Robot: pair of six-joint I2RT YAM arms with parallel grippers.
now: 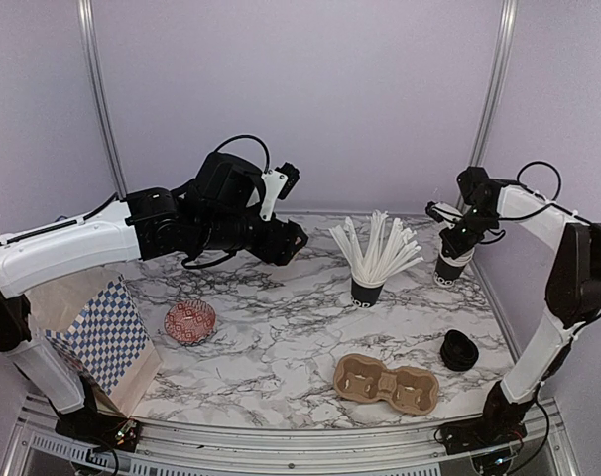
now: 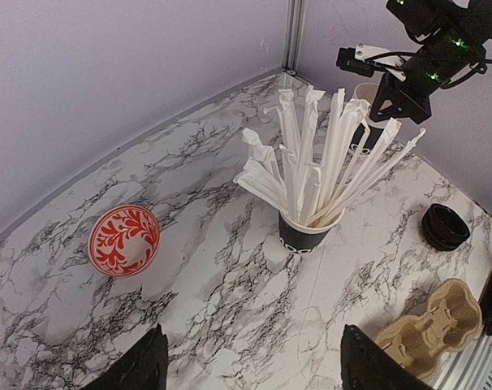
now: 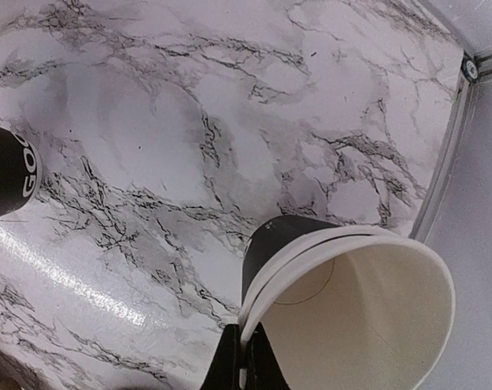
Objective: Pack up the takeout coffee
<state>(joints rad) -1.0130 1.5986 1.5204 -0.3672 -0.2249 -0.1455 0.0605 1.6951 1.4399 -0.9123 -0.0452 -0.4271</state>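
Black takeout cups, white inside, sit nested at the far right of the marble table; two white rims show in the right wrist view. My right gripper is shut on their rim, one finger outside and one inside. I cannot tell whether the base touches the table. The cups also show behind the sticks in the left wrist view. Black lids lie stacked at the right. My left gripper is open and empty, high above the table's middle.
A black cup full of long white sticks stands between the arms. A brown pulp carrier tray lies at the front right. A red patterned bowl and a blue checkered paper bag are at the left.
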